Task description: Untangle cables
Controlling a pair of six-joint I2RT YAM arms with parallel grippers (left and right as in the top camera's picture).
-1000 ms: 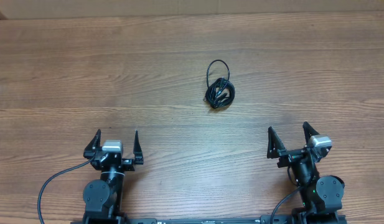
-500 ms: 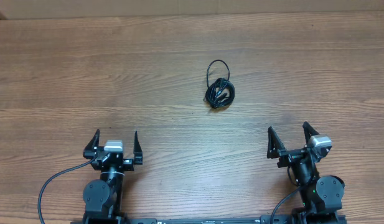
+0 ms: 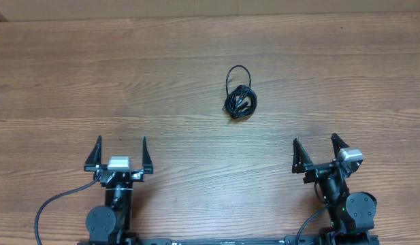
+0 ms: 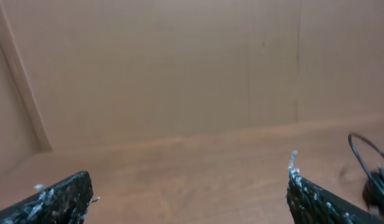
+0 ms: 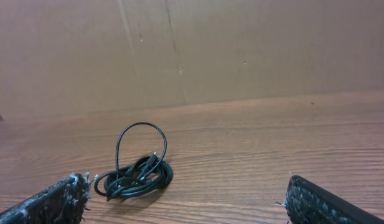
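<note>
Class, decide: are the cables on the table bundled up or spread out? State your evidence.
Bundled up: the cables form one small tangled coil with a single loop sticking out.

A small bundle of thin black cables (image 5: 134, 175) is seen lying on the wooden table (image 5: 272, 143), left of centre in the view. Most of the cord is wound into a tight, tangled coil, and one larger loop is extended from its far side. The right gripper (image 5: 185, 190) is held low with its jaws spread wide apart, one dark tip being shown at each lower corner. The cables are placed just beyond the left-hand tip, apart from it. A plain brown cardboard wall (image 5: 254, 50) is seen behind the table.
</note>
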